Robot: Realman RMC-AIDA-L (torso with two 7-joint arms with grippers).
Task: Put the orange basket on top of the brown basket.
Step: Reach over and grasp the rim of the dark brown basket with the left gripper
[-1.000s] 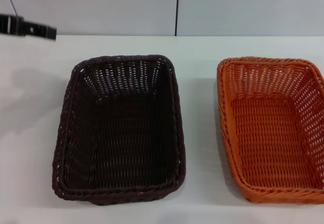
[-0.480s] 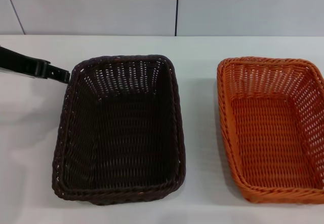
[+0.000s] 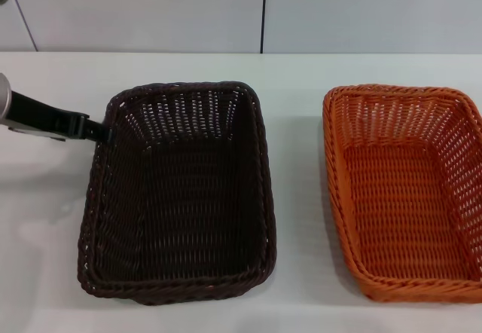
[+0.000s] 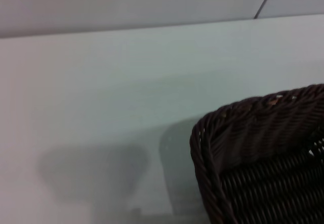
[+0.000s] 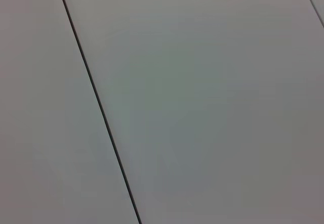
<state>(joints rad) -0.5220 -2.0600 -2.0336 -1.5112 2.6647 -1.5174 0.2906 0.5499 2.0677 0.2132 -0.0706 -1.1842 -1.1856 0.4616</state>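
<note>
The brown basket (image 3: 179, 190) stands empty on the white table, left of centre in the head view. One of its corners also shows in the left wrist view (image 4: 263, 153). The orange basket (image 3: 407, 190) stands empty to its right, apart from it, running past the right edge of the view. My left gripper (image 3: 96, 130) comes in from the left, low over the table, with its black tip at the brown basket's left rim near the far corner. My right gripper is out of view; its wrist view shows only a grey panelled wall.
The white table (image 3: 301, 197) runs back to a grey panelled wall (image 3: 263, 9). A bare strip of table lies between the two baskets. The left gripper's shadow falls on the table (image 4: 91, 171) beside the brown basket.
My left gripper has come down and moved right, from above the table's far left edge to the brown basket's left rim. The baskets have not moved.
</note>
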